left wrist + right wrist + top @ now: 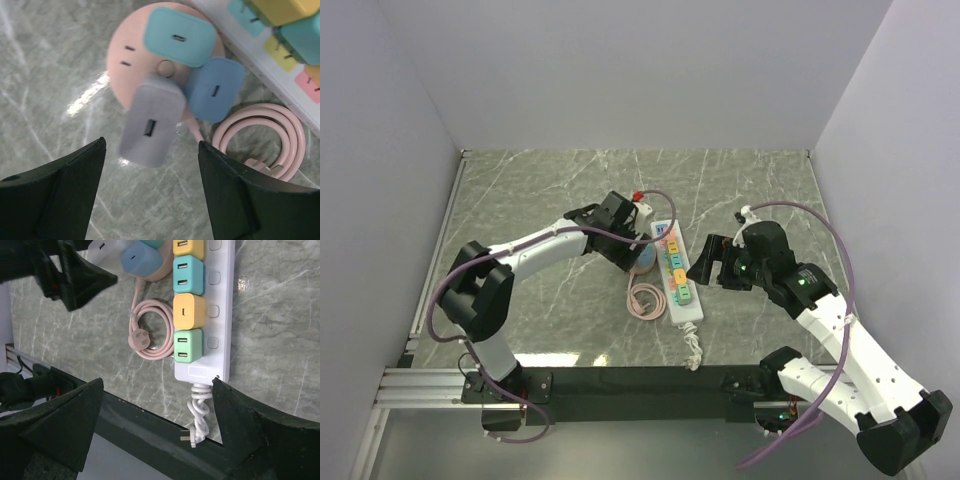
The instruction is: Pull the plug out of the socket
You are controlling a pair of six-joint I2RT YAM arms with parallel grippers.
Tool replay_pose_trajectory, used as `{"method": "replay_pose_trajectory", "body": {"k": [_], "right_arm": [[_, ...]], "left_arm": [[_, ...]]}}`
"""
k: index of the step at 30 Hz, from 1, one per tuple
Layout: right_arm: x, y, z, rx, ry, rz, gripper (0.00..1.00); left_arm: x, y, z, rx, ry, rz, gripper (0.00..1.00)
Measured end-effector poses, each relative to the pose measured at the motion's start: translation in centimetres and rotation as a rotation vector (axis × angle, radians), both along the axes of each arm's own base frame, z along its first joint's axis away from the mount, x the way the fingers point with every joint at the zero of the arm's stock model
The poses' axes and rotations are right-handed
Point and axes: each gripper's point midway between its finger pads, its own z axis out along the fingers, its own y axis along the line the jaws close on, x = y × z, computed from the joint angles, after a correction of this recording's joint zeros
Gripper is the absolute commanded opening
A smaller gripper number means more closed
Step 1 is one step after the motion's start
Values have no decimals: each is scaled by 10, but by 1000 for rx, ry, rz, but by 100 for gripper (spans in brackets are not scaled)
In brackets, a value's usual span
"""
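The socket (680, 280) is a long white power strip with a row of pastel adapters: yellow (187, 311), teal (189, 275) and green (188, 346) plugs sit in it. Its short white cord (199, 410) is bundled at the near end. My right gripper (157, 425) is open and empty, hovering over the strip's cord end; in the top view the right gripper (708, 264) is just right of the strip. My left gripper (152, 200) is open and empty above a round pink hub (125, 75) holding grey (152, 120), blue (215, 89) and teal (179, 36) adapters, left of the strip.
A coiled pink cord (645, 298) lies left of the strip, beside the hub. The black front rail (150, 425) runs just past the white cord's plug. White walls enclose the marble table (550, 190) on three sides.
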Motion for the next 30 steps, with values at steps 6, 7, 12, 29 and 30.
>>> {"method": "replay_pose_trajectory", "body": {"k": [6, 7, 12, 29, 30], "right_arm": [[2, 6, 5, 33, -6, 10, 94], [2, 8, 5, 40, -4, 13, 94], [4, 16, 7, 74, 5, 30, 93], [17, 62, 0, 191, 93, 154, 93], [16, 67, 0, 195, 106, 174, 93]], "left_arm": [[-7, -15, -12, 21, 9, -67, 62], [-6, -15, -13, 27, 6, -66, 56], [1, -13, -18, 29, -14, -51, 21], [-68, 30, 49, -229, -80, 113, 0], [-70, 31, 63, -264, -108, 115, 0]]}}
